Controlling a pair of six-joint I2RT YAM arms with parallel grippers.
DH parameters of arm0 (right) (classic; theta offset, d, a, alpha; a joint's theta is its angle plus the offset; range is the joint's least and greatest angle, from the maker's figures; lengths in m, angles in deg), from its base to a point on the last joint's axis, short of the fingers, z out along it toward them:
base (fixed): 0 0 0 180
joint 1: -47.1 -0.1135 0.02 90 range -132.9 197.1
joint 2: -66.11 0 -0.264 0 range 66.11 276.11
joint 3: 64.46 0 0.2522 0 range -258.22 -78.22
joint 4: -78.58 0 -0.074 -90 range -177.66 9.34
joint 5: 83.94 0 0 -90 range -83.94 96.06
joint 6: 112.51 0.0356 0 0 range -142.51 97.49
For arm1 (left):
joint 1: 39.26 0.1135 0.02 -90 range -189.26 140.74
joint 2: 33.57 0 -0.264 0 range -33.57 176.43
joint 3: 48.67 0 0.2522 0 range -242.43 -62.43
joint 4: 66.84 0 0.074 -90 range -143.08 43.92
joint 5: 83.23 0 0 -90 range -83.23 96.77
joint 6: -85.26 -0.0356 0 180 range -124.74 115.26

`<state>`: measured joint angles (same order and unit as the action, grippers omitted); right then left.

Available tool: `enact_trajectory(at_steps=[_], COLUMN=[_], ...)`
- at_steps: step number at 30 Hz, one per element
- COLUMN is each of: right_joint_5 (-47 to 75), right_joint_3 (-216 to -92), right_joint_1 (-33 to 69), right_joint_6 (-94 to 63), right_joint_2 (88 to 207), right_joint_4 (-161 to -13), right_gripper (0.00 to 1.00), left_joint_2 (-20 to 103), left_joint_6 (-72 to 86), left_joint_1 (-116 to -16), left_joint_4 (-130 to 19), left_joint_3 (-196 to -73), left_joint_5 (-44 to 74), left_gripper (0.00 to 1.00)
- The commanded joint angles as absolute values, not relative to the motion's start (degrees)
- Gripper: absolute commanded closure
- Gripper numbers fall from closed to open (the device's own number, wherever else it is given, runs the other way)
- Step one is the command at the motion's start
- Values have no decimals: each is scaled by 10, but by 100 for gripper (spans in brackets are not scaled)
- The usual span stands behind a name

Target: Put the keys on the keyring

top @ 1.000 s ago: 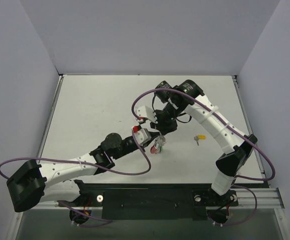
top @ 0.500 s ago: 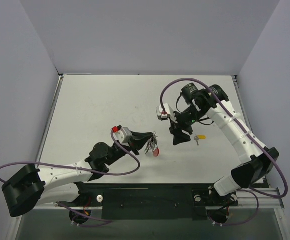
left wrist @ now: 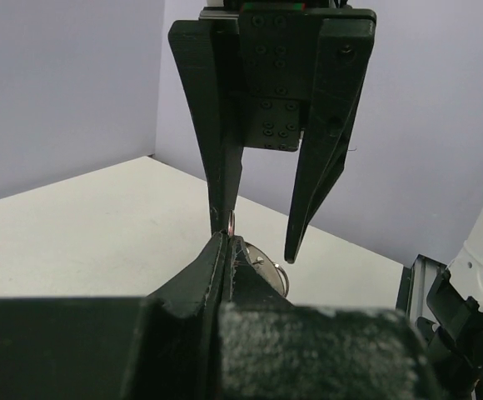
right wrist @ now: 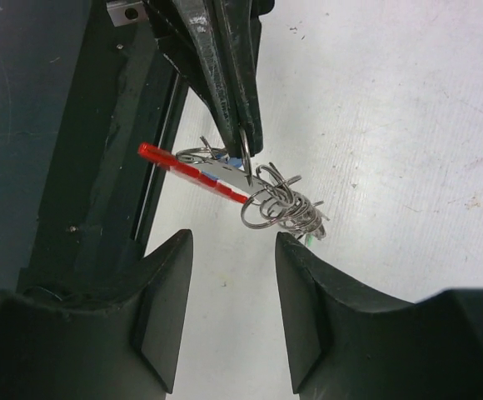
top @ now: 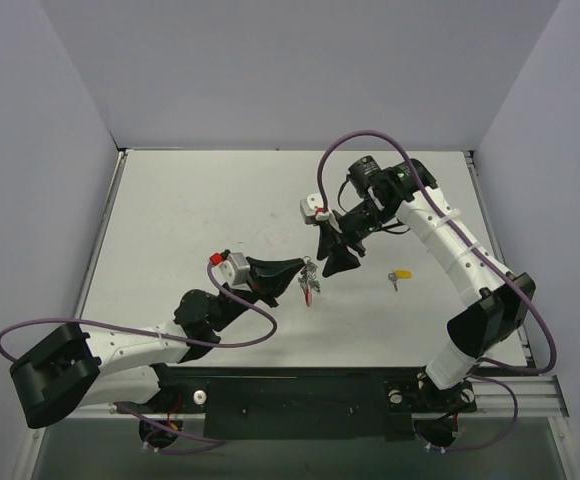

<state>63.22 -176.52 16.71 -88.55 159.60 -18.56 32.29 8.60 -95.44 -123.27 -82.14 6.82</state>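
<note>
My left gripper (top: pixel 298 270) is shut on the keyring (top: pixel 310 284), a red and silvery loop held above the table with a bunch of small silvery rings and keys hanging from it. In the right wrist view the left fingers (right wrist: pixel 229 75) pinch the keyring (right wrist: pixel 193 172), the small rings (right wrist: pixel 283 204) hang beside it, and a green key tip (right wrist: pixel 311 240) peeks below. My right gripper (top: pixel 332 260) is open and empty, just right of the bunch; its gap (right wrist: pixel 231 242) faces it. A yellow-capped key (top: pixel 401 273) lies alone on the table. The left gripper (left wrist: pixel 227 239) shows the ring (left wrist: pixel 273 265) behind its tips.
Purple cables loop off both arms (top: pixel 365 140). The black base rail (top: pixel 290 400) runs along the table's near edge. Grey walls stand close on the left, back and right of the white table (top: pixel 190 200).
My right gripper drew away to the right, then came back left and up beside the bunch, jaws open. My left gripper kept hold of the keyring and shifted slightly.
</note>
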Motion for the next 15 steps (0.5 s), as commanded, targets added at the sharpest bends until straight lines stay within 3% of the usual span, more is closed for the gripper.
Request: enact_trajectory(at_steps=[1, 7, 15], right_joint_5=[678, 689, 686], right_joint_3=[-1797, -1799, -1800], right_joint_1=[169, 160, 148], right_joint_6=[-881, -870, -859], right_joint_2=[1599, 1602, 1607], right_joint_4=[-175, -175, -181], right_gripper=[62, 74, 80], left_joint_2=[324, 336, 341], left_joint_6=[99, 105, 110], left_joint_1=[-952, -952, -952], left_joint_4=[-1299, -1302, -1306], left_joint_3=[-826, -831, -834], left_joint_5=[68, 88, 91], left_gripper=[100, 100, 100])
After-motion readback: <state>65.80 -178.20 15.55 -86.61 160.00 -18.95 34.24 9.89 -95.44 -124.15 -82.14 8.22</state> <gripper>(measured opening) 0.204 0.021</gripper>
